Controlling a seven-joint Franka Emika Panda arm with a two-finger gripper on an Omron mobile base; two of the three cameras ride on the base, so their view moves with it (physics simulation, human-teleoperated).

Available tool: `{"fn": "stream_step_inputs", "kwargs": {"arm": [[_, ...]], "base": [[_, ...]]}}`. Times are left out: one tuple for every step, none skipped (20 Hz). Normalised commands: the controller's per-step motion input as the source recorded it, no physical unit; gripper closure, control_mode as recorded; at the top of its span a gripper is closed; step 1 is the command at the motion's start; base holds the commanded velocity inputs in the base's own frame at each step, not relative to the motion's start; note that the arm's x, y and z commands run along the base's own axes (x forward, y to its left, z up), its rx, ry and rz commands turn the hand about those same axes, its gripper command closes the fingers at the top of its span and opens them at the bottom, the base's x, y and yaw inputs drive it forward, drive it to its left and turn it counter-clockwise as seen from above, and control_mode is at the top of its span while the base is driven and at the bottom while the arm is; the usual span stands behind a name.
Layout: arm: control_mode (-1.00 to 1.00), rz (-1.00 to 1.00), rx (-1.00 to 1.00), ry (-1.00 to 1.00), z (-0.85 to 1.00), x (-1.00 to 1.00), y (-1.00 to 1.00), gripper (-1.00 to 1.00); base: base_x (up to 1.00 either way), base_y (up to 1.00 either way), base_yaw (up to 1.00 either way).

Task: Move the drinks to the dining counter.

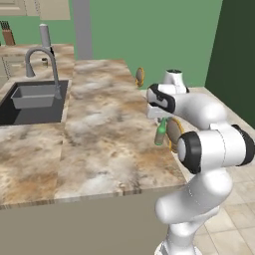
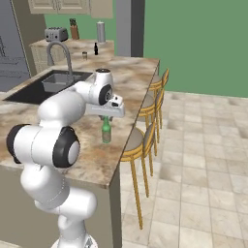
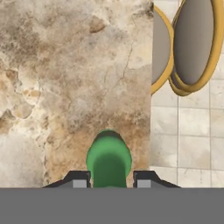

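The green bottle [image 2: 106, 131] hung upright in the gripper just above the tabletop [image 1: 99, 134], close to the edge that faces the stools [image 2: 138, 140]. The gripper [image 3: 109, 177] hung directly above it, and in the hand view its fingers [image 3: 78, 178] sat closed on the bottle's neck, one on either side. The bottle's base looked to be just above the stone.

Judged step: placing the first drink on the dining side of the tabletop. The next move called for keeping the grip, carrying the bottle a little further inward over the counter and lowering it.

Edges: the tabletop's rim ran just beside the bottle on the stool side, with a drop to the tiled floor [image 2: 203, 160] beyond. A sideways nudge that way risked a fall. Open stone lay toward the sink [image 1: 35, 99], well apart from the bottle.

Two small dark items stood on the far counter [image 2: 92, 48], behind the sink; they were too small to identify.
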Motion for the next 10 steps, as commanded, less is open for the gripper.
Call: {"fn": "stream_step_inputs", "kwargs": {"arm": [[-1.00,0.00,-0.01,-0.04,-0.31,0.34,0.00,1.00],[-1.00,0.00,-0.01,-0.05,-0.30,0.31,0.00,1.00],[-1.00,0.00,0.00,-0.04,-0.31,0.32,0.00,1.00],[-1.00,0.00,-0.02,-0.04,-0.36,0.33,0.00,1.00],[-1.00,0.00,-0.05,-0.04,-0.35,0.36,0.01,1.00],[-1.00,0.00,-0.05,-0.05,-0.32,0.38,0.02,1.00],[-1.00,0.00,-0.05,-0.05,-0.30,0.39,0.02,1.00],[-1.00,0.00,-0.04,-0.04,-0.32,0.36,0.02,1.00],[-1.00,0.00,-0.03,-0.03,-0.34,0.36,0.01,1.00],[-1.00,0.00,-0.03,-0.04,-0.35,0.34,0.01,1.00]], "base": [[0.00,0.00,0.00],[0.00,0.00,0.00],[0.00,0.00,0.00],[0.00,0.00,0.00],[0.00,0.00,0.00],[0.00,0.00,0.00],[0.00,0.00,0.00],[0.00,0.00,0.00],[0.00,0.00,0.00],[0.00,0.00,0.00]]}}
